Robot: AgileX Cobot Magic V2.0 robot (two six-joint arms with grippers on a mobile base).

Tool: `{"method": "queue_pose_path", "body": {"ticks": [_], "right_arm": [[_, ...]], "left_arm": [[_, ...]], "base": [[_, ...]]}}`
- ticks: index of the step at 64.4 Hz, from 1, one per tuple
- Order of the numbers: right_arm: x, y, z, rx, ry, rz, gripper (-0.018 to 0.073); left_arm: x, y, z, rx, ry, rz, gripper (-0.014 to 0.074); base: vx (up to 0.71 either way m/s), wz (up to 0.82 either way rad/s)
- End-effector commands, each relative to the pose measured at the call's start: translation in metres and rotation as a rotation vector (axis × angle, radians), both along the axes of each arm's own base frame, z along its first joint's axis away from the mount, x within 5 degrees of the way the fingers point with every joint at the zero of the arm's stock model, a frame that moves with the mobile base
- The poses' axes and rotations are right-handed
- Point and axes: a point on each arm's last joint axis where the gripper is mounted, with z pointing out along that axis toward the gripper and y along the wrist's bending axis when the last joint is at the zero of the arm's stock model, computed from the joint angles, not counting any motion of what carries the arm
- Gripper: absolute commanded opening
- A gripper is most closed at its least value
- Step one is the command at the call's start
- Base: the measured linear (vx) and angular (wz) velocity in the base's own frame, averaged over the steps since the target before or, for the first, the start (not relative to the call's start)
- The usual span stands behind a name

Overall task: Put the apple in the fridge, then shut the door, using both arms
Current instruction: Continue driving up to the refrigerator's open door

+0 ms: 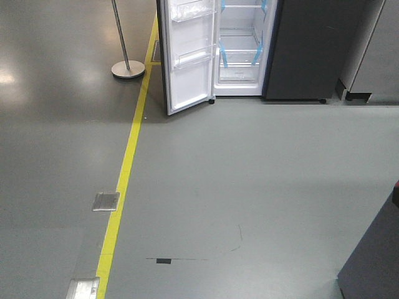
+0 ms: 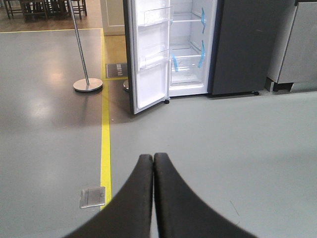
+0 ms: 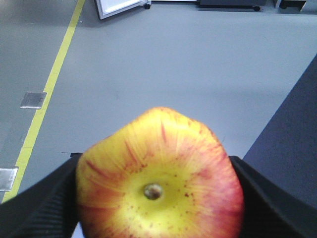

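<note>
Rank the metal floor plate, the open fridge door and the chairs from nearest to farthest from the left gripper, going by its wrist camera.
1. The metal floor plate, on the floor just left of the left gripper.
2. The open fridge door, straight ahead across the floor.
3. The chairs, far back at the upper left.

Looks like a lab or test hall: wide glossy grey floor, a yellow line running along it, metal floor plates, a stanchion, a fridge standing out on open floor.
</note>
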Motion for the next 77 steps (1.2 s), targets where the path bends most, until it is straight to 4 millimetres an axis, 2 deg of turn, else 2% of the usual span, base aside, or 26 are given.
{"method": "queue_pose_path", "body": {"ticks": [1,77], "right_arm": [[0.0033,-0.0017,0.0148,-0.007,-0.1,-0.018,0.0187],[0.0033,-0.0017,0.0148,-0.007,-0.1,-0.018,0.0187]], "left_arm": [[0.0008,-0.0004,0.0003,-0.013,-0.062,-0.004,-0.0006],[0.0008,-0.0004,0.0003,-0.013,-0.062,-0.004,-0.0006]], "base": [[0.13,0.03],[0.13,0.03]]}}
